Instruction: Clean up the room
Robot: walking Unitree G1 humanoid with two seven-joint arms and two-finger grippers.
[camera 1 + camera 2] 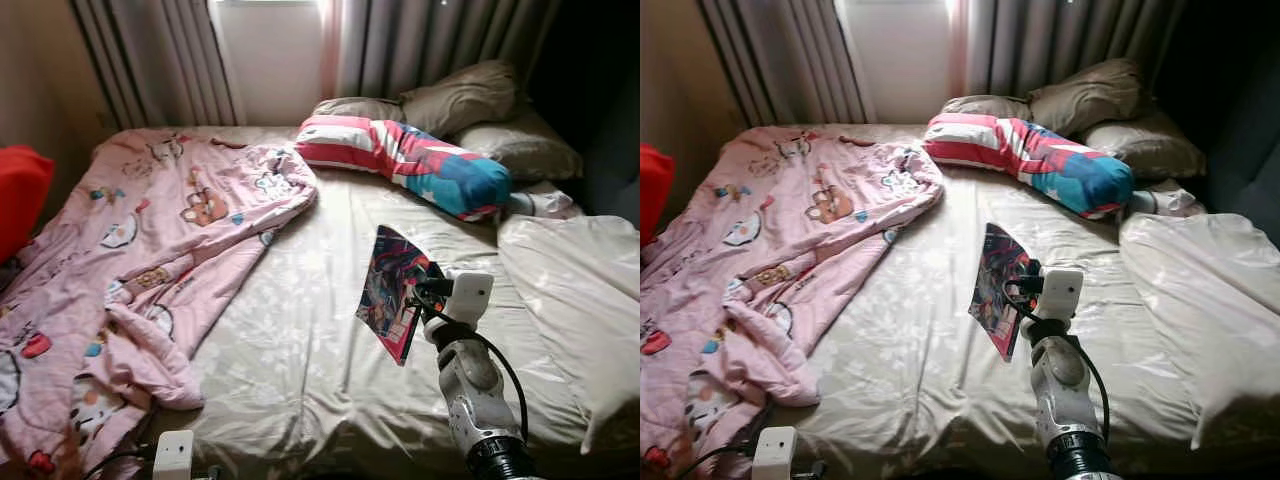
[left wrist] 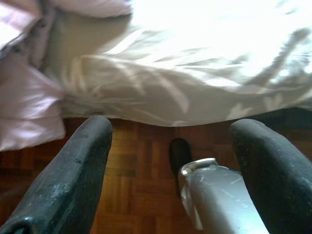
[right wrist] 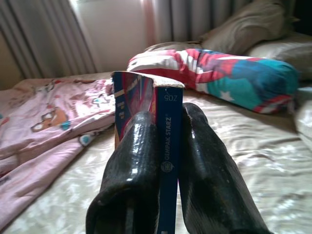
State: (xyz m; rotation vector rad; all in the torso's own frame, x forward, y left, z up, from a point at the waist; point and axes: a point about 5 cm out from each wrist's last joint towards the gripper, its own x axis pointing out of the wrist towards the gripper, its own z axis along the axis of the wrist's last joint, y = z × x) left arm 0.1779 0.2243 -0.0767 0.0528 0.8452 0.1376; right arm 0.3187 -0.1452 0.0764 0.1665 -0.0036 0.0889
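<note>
Now the thin book point(image 3: 168, 146) pinched upright between right claw point(image 3: 170, 161) fingers.

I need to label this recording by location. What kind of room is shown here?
Most likely a bedroom in a home. A bed with a beige sheet has pillows at its head, a rumpled pink blanket on it, and grey curtains behind. The right gripper holds a book above it.

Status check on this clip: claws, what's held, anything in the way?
Right claw shut on book, lifted over bed. Left claw open, low by the floor. Pink blanket rumpled on bed.
</note>
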